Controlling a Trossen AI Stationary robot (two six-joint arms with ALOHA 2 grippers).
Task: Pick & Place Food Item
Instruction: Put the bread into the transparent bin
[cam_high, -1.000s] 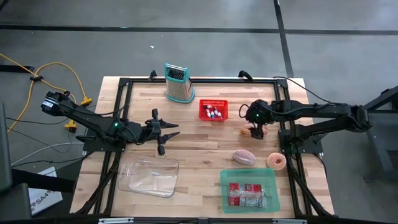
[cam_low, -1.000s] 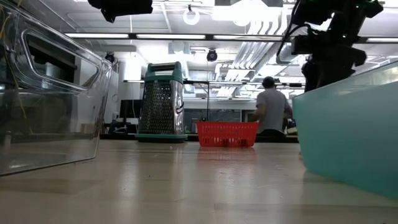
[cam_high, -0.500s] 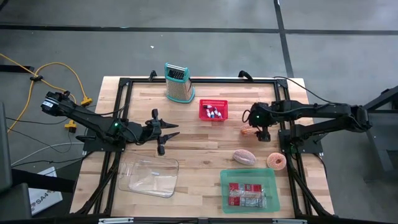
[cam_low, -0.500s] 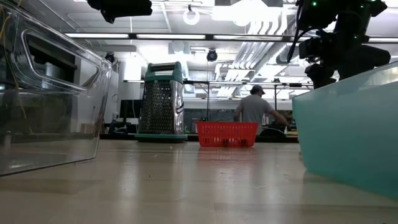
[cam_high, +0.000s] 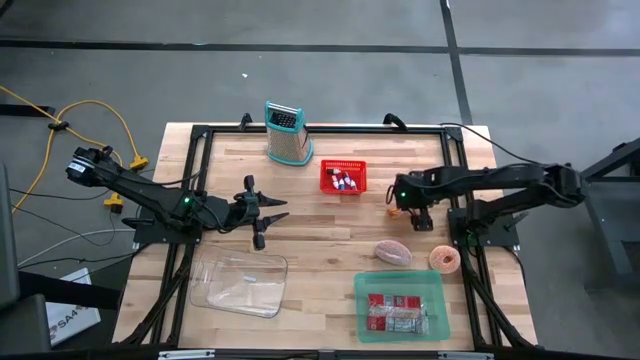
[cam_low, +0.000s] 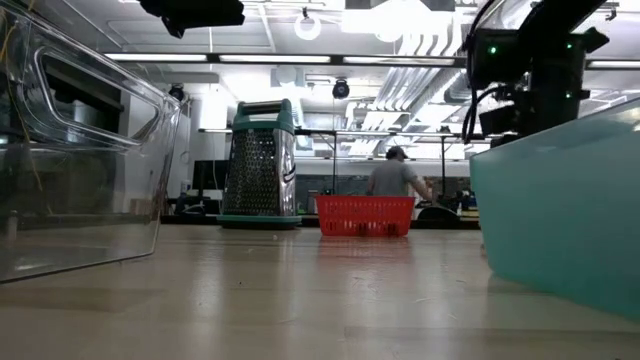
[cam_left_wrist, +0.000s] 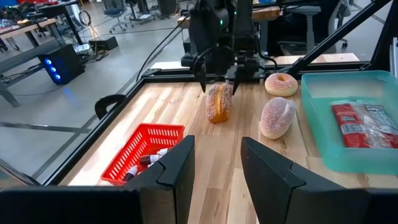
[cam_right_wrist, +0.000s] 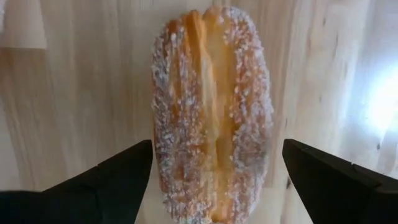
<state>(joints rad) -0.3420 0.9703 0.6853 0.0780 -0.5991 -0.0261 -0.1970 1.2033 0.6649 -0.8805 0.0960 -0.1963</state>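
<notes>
As seen from above, the left gripper (cam_high: 268, 222) hangs over bare wood on the table's (cam_high: 320, 240) left half, its fingers partly spread and holding nothing. A clear plastic container (cam_high: 240, 284) lies near the front edge below it. Farther back stand a box grater (cam_high: 286, 132) and, to its right, a small red basket (cam_high: 343, 177) of little bottles. Right of the basket, the right gripper (cam_high: 409, 207) points down over a sugared twisted pastry (cam_right_wrist: 211, 112); its fingers (cam_right_wrist: 106, 177) stand wide on either side of the pastry without closing on it, and the pastry lies on the wood. Toward the front lie a pink sugared bun (cam_high: 392, 252) and a ring doughnut (cam_high: 445, 259), with a teal tray (cam_high: 400, 306) of red packets beside the front edge.
</notes>
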